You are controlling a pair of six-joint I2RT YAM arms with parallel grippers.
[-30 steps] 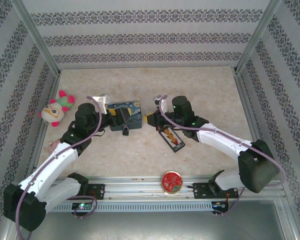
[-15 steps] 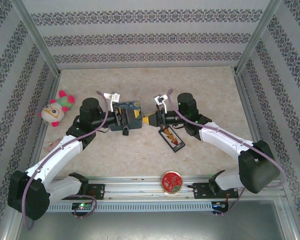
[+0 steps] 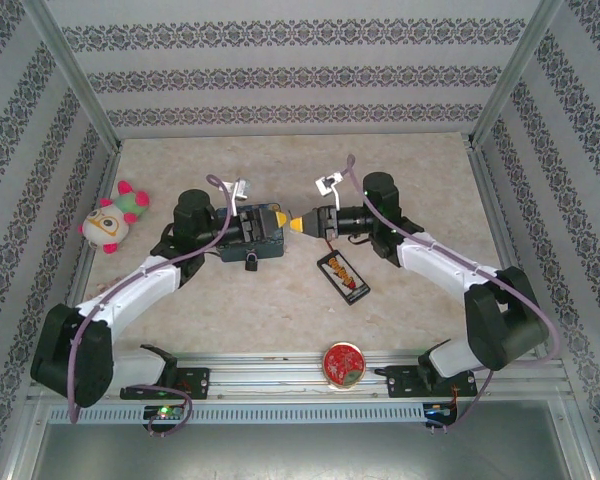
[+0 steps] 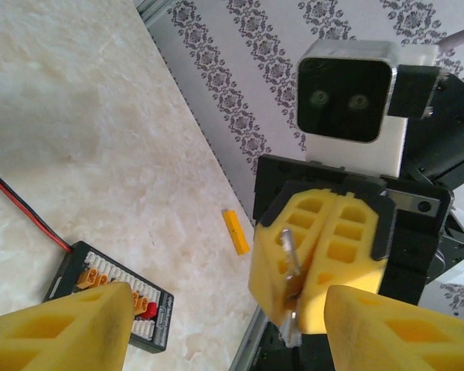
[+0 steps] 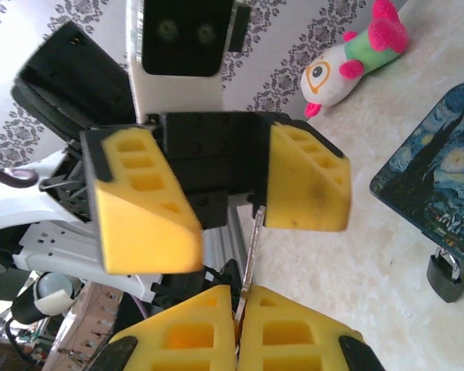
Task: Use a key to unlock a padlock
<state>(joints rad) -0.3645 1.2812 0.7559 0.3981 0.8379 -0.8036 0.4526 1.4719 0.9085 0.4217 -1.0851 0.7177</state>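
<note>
The right hand (image 3: 298, 223) is clenched on the very small, thin grey metal key (image 5: 252, 247), which stands out from between its yellow foam fingers. Directly opposite is the left hand (image 3: 272, 222), released, with its jaws apart. The two hands face each other above the bench (image 3: 410, 180).

The long axis of the key runs along the line from one hand to the other, and its free end points at the left hand. In the right wrist view the tip is in the gap between the left fingers (image 5: 147, 205) and seems to touch neither of them. I judge that the coming move depends on this alignment: if the left hand closes, the key should stay in the gap.

The tiny padlock with a black squarish body and a silver shackle (image 3: 252, 262) lies on the bench at the near edge of the blue painted tin (image 5: 441, 178), apart from both hands. It is on the near side of the left hand, so the left arm is nearer to it.

The bench is flat, smooth and beige, like marble. Walls with striped ornamental paper (image 3: 300, 75) close the room on three sides.
</note>
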